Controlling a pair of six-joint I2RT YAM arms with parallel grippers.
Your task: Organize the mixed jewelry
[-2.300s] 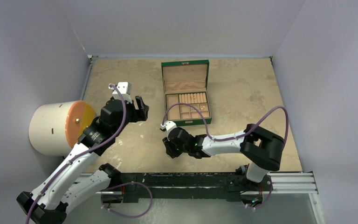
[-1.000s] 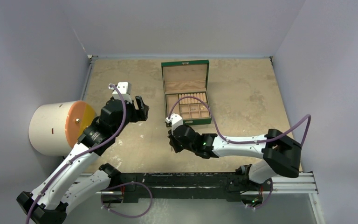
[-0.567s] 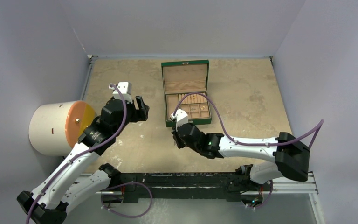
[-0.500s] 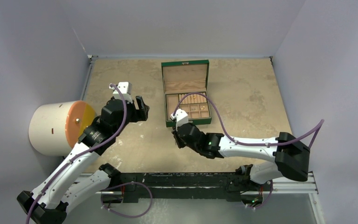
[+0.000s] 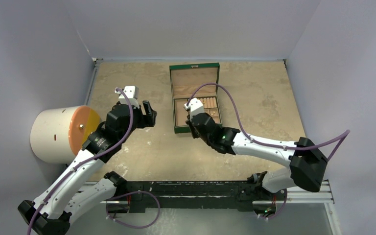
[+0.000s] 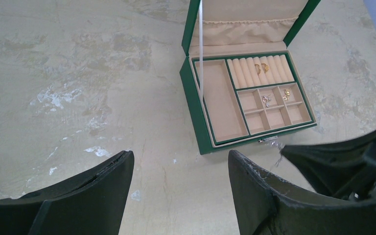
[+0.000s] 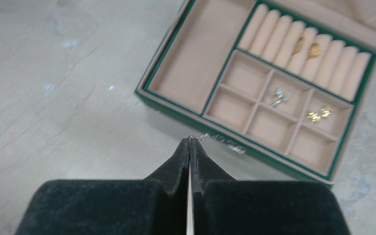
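Note:
The green box [image 5: 177, 129] stands open at the table's far middle, tan lining showing. Inside, two gold rings [image 7: 306, 49] sit in the ring rolls. A silver piece [image 7: 277, 96] and a gold piece [image 7: 319, 114] lie in small compartments. My right gripper [image 7: 190, 140] is shut on a thin silver dangling piece [image 7: 220, 139], which sticks out of the tips just above the box's front wall [image 7: 254, 149]. That same piece [image 6: 270, 141] shows in the left wrist view. My left gripper [image 6: 180, 161] hangs open and holds nothing, left of the box over bare table.
A white cylinder with an orange face [image 5: 58, 133] lies at the left wall. Grey walls close the table on three sides. A black rail [image 5: 200, 188] runs along the near edge.
My right arm has swung from the table in front and left of the box up to the box's front wall, and has closed on the silver piece. The left arm has not moved.

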